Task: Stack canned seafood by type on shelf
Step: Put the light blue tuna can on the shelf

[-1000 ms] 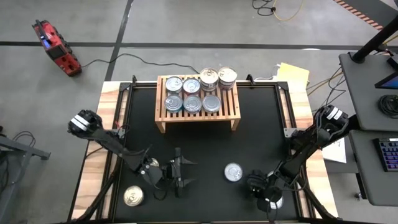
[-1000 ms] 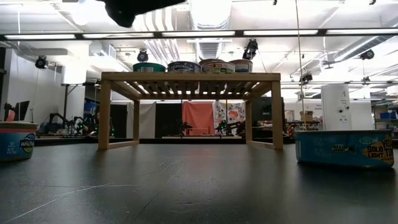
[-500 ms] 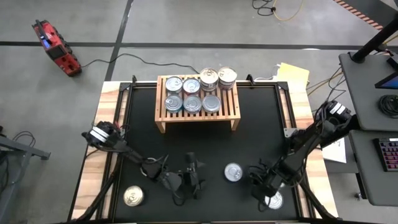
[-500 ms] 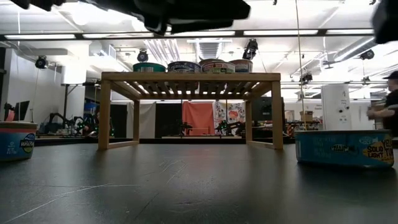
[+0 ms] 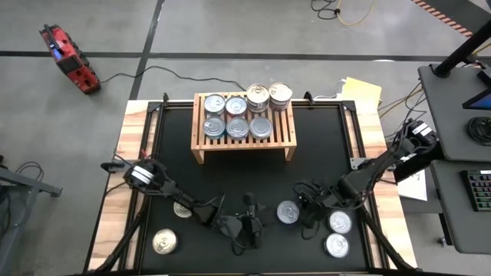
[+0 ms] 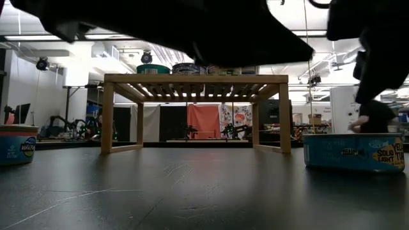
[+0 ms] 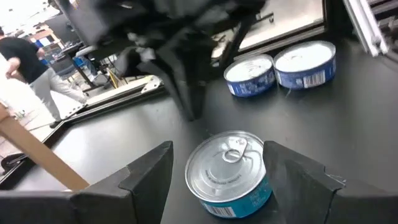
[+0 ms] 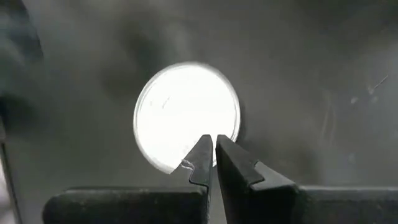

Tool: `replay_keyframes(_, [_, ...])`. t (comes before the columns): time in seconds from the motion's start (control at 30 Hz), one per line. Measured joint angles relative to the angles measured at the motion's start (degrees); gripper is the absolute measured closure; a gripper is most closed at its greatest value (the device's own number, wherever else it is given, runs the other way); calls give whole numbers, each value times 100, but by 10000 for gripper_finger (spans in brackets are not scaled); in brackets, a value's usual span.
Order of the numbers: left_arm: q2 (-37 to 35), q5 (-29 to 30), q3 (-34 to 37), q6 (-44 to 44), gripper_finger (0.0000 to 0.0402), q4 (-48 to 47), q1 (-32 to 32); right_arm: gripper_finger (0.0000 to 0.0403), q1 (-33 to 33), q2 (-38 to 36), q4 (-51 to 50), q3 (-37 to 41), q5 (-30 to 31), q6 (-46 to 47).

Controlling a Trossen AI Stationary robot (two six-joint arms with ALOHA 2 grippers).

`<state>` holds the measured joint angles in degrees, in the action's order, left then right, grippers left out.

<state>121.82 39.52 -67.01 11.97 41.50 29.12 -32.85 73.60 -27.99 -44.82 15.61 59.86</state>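
Seven round tins sit on the slatted top of the light-wood shelf point(image 5: 242, 125) at the far side of the black mat point(image 5: 322, 161): five flat ones with dull silver lids, three in the front row and two behind, and two taller tins point(image 5: 268, 96) with shinier lids at the back right corner; in the low view the shelf's square legs and thin slats stand against the bright room behind, with the tins' coloured side bands just visible over the top rail; five more tins lie on the mat near the front edge; one gold-toned tin point(image 5: 163, 242) sits alone at the front left, another point(image 5: 182, 208) is partly hidden under the left arm; two blue-labelled flat tins point(image 5: 338, 233) rest close together at the front right; the middle tin point(image 5: 288, 212) has a smooth silver lid with a pull-ring and a teal side label; the left gripper point(image 5: 250, 222) hovers low just beside it, its dark angular fingers point(image 7: 149, 177) spread apart on either side of the tin in the left wrist view, not touching it, holding nothing; the right gripper point(image 5: 307, 208) is near the same tin from the other side, its two pointed fingertips point(image 8: 202, 158) pressed together, empty, over the glaring round lid in its own wrist view
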Motion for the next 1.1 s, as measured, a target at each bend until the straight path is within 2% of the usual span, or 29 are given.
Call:
replay_keyframes(0.3, [596, -40, -396, 45, 169, -50, -193, 390, 215, 8, -24, 4, -66, -48])
replay_keyframes(0.47, [819, -563, -594, -35, 172, -49, -272, 389, 215, 92, -33, 9, -219, -134])
replay_keyframes(0.57, [900, -869, -659, -50, 198, -20, -348, 380, 215, 179, -62, 11, -277, -86])
replay_keyframes(0.7, [909, -1215, -655, -193, 264, -97, -450, 339, 215, 338, -48, 11, -270, -41])
replay_keyframes(0.9, [909, -1376, -646, -199, 378, -202, -468, 248, 215, 409, -9, 11, -257, 119])
replay_keyframes(0.97, [909, -1471, -645, -207, 395, -233, -476, 222, 215, 409, 30, 11, -219, 178])
replay_keyframes(1.1, [932, -1505, -644, -307, 390, -254, -502, 183, 215, 409, 201, 13, -208, 179])
